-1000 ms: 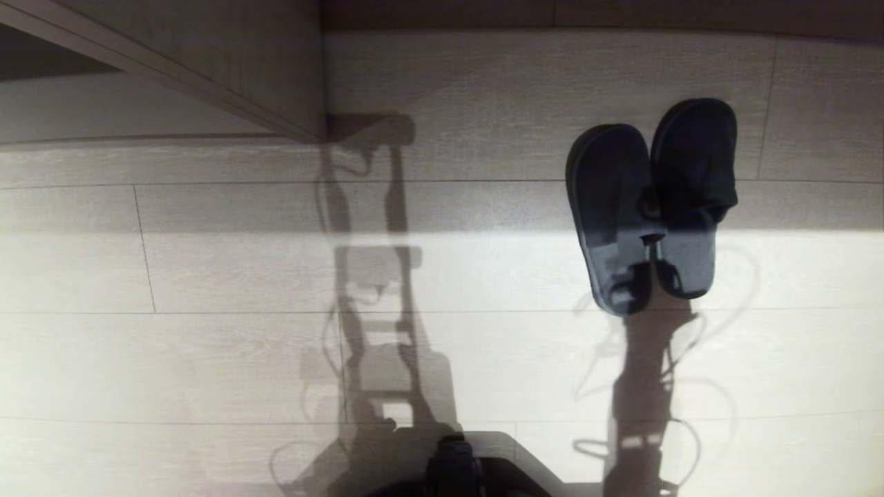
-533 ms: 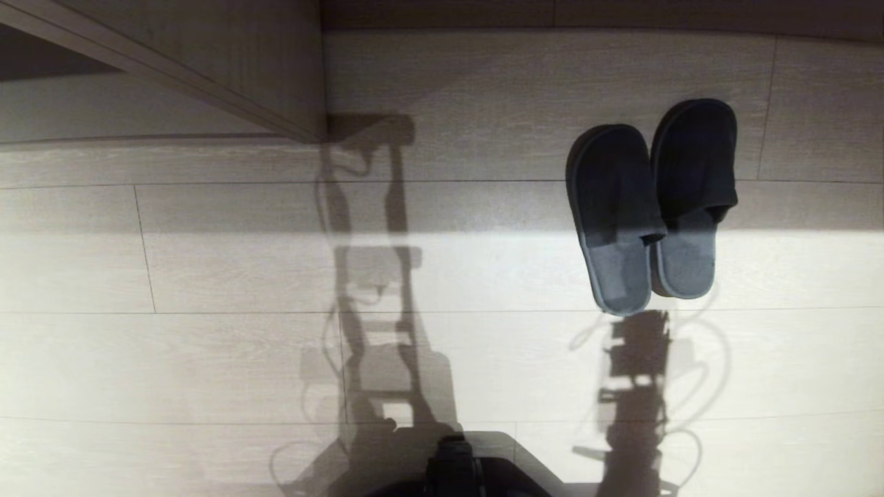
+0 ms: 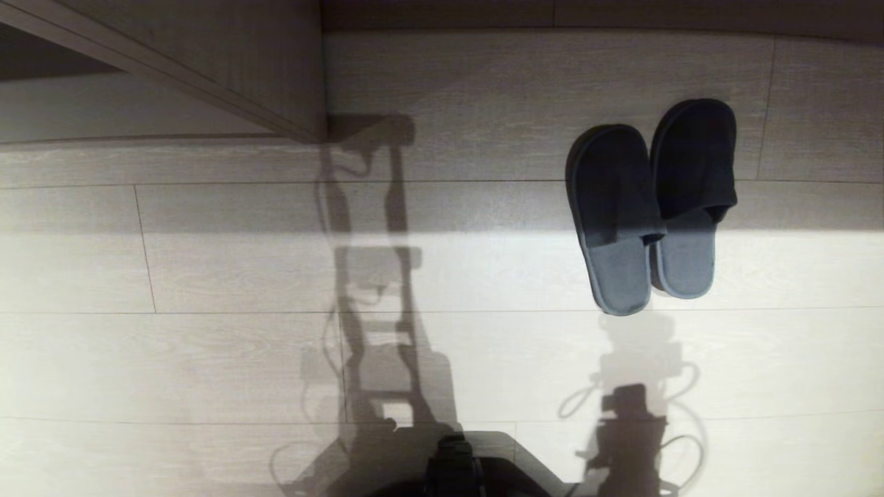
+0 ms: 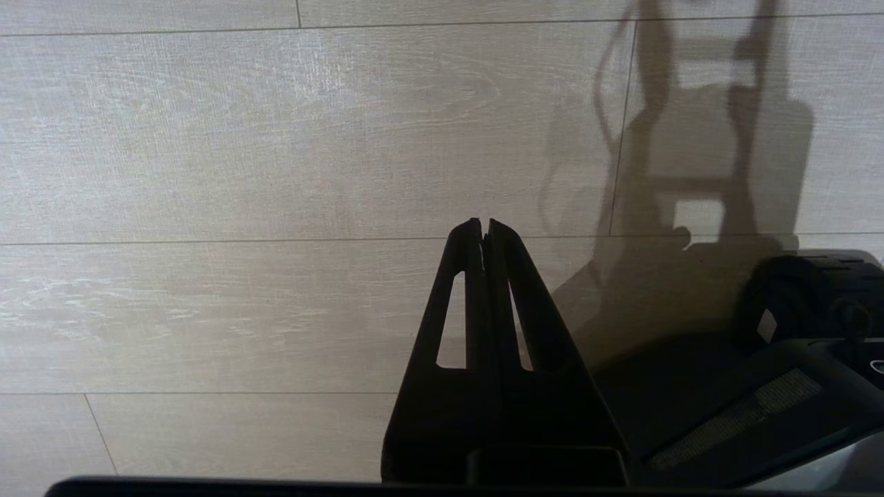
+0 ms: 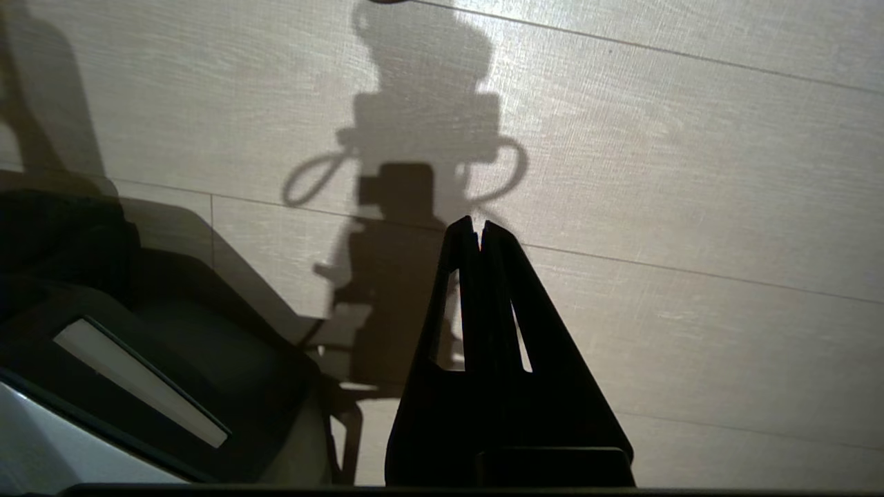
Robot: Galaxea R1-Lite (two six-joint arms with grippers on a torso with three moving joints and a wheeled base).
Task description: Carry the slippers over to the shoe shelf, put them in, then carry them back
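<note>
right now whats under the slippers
The slippers lie side by side on the pale wood-grain floor, soles down, toe ends in shade, heels in the light. The floor directly beneath them is covered, so nothing else can be made out there.

The slippers (image 3: 649, 207) lie touching side by side on the floor (image 3: 207, 276) toward its far right, with bare boards on every side of them, so an end effector could come at them from any direction. A cabinet corner (image 3: 276, 83) juts over the floor's far left, well apart from the pair. The robot's base (image 3: 456, 469) sits at the near edge.
</note>
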